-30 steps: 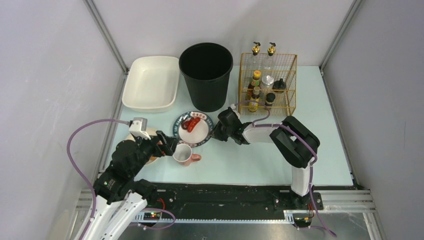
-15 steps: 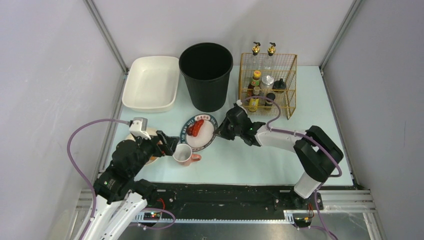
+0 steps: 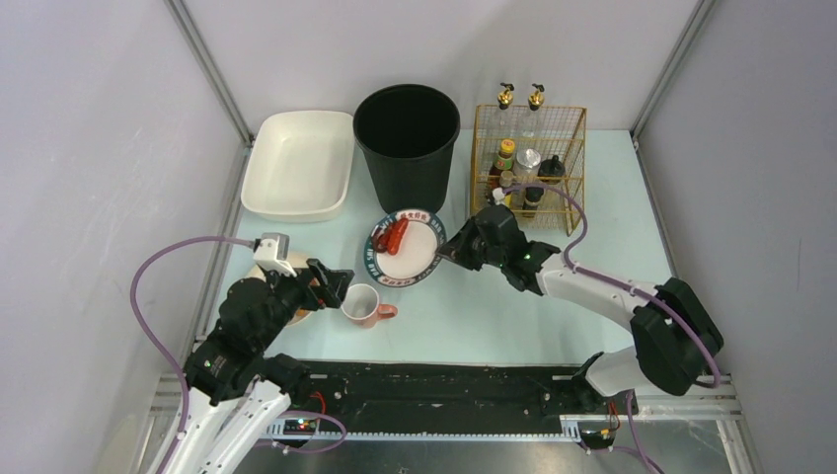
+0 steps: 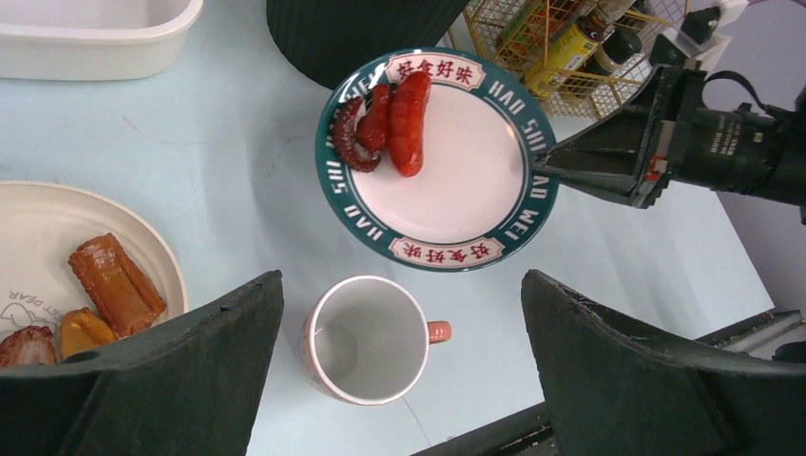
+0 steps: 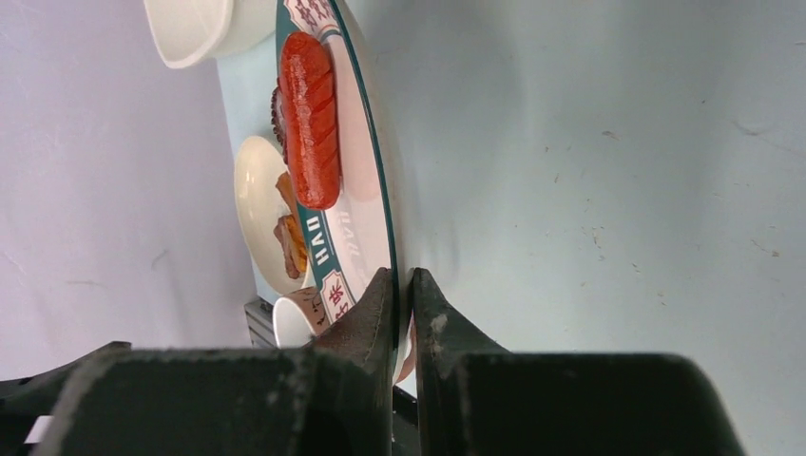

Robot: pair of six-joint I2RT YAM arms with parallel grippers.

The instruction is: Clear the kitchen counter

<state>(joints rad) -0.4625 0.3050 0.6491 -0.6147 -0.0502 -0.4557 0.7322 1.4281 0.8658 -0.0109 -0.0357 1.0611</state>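
The kitchen counter [image 3: 513, 316] is a smooth, matt, pale mint-green rectangle that fills the floor of the grey-walled cell, and everything else stands on or above it. There are 2 plates. 1 is round and glossy white with a dark green rim [image 4: 447, 180], printed with red Chinese characters and the words "HAO" and "WEI". It carries 1 plump, scored red sausage [image 4: 409, 109] beside darker curled pieces. The right gripper [image 5: 402, 285] is closed tight on this plate's rim, with almost no gap between its black fingers, and holds it tilted just in front of the bin. The other plate [image 4: 47, 228] is cream and matt, with small print reading "DEAR", and lies flat at the counter's left edge holding 3 brown chunks of food. 1 mug [image 3: 361, 305], white inside with a pink handle, stands upright between the 2 plates, nearer the front. The left gripper [image 3: 336, 283] hangs over the mug with its 2 wedge-shaped black fingers spread wide and nothing in them. At the back stand 1 tall round black bin [image 3: 407, 148], 1 white rectangular tray [image 3: 299, 163] with rounded corners to its left, and 1 gold wire rack [image 3: 528, 168] to its right. The rack holds several jars and bottles, too crowded to count, and 2 have gold pour spouts.
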